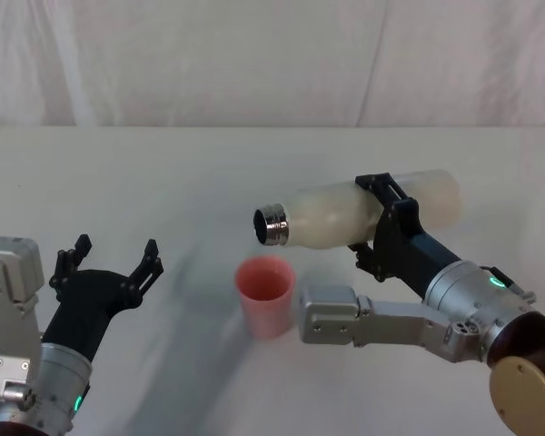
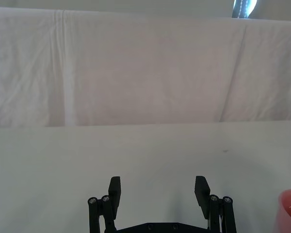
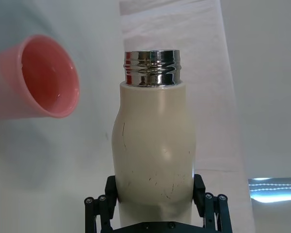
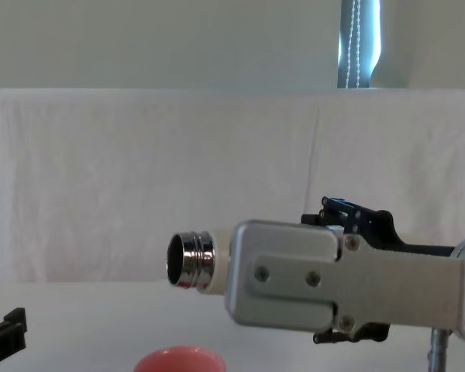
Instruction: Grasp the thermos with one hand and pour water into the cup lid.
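closed around the middle of the thermos, the jaws of the right gripper hold it lifted off the tabletop and tipped nearly flat, its shiny steel neck pointing toward the robot's left and sitting just above and a little behind the cup lid. the cup lid stands upright near the middle of the tabletop, toward the front edge. so the grasp and the lift look done and the tilt is well along; no stream shows at the neck, and whether any water lies in the pink cup i cannot tell, so the pour itself seems left to do or barely begun. the left gripper waits by the front left corner, its jaws spread wide and holding nothing. the tabletop is plain white, and a creased white cloth hangs across the room behind its far edge.
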